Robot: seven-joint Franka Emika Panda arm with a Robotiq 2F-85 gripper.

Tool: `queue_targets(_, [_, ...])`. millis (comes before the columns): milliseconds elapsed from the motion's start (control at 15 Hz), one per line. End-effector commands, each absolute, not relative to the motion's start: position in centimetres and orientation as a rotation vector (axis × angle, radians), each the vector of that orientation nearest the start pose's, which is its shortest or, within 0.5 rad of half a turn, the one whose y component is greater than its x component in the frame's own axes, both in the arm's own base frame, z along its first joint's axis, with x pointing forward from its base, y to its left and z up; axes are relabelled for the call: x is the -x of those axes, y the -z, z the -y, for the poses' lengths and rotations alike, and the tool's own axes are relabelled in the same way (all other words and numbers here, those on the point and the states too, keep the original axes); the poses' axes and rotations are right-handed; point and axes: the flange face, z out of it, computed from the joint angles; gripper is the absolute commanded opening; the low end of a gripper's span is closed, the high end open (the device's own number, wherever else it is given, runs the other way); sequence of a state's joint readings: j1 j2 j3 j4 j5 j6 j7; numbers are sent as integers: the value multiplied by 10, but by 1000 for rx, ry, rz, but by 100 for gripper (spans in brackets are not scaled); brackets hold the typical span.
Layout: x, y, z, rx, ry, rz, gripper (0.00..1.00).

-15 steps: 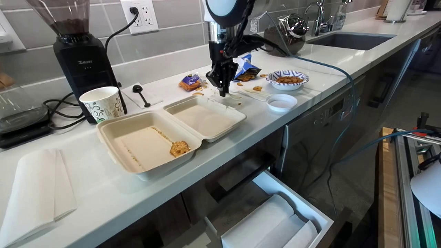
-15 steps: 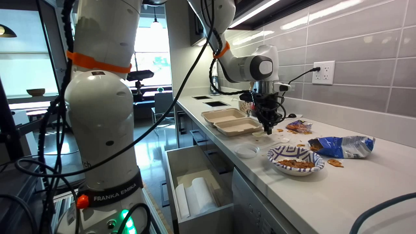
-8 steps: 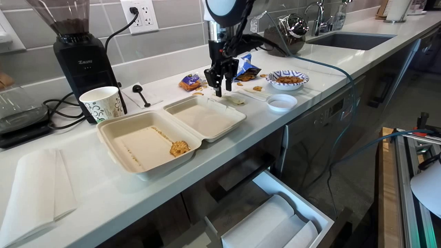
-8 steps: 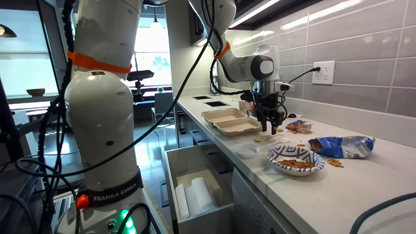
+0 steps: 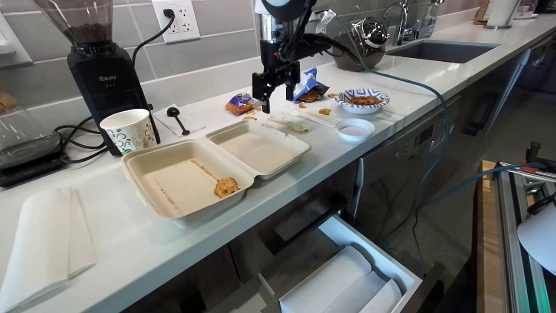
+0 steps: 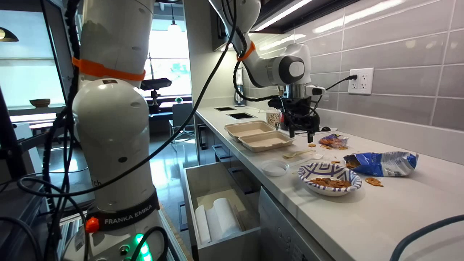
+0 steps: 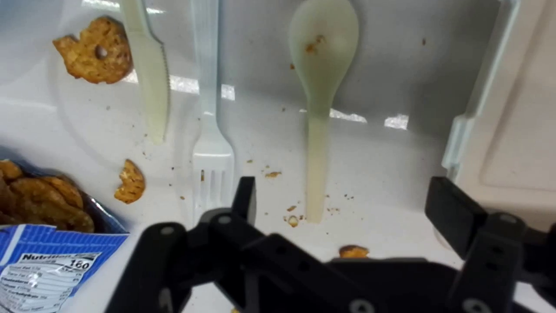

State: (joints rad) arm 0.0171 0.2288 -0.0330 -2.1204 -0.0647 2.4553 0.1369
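End effector (image 5: pixel 278 102) higher, spoon (image 7: pixel 320 106) lengthwise up wrist view, bowl end (image 7: pixel 325 41) topmost

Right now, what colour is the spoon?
The spoon is pale creamy yellow, clearest in the wrist view.

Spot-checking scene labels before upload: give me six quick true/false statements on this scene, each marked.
1. The gripper is open and holds nothing. True.
2. In the wrist view, the fork lies between the knife and the spoon. True.
3. The spoon rests in the takeout container. False: it lies on the counter.
4. The takeout container is closed. False: it stands open, a food piece inside.
5. The patterned bowl holds brown food. True.
6. The drawer below the counter is shut. False: it is pulled out.
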Motion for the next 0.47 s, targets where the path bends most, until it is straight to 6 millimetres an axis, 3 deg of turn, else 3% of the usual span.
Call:
queue_targets(0, [-569,-343,1,3181,240,-181,100])
queue_targets(133, [-564,-360,-4,3182,291,-193,100])
queue_targets(200, [-579,-348,2,3167,261,-174,100])
queue_targets(400, [-573,-363,-3,3165,297,-180,100])
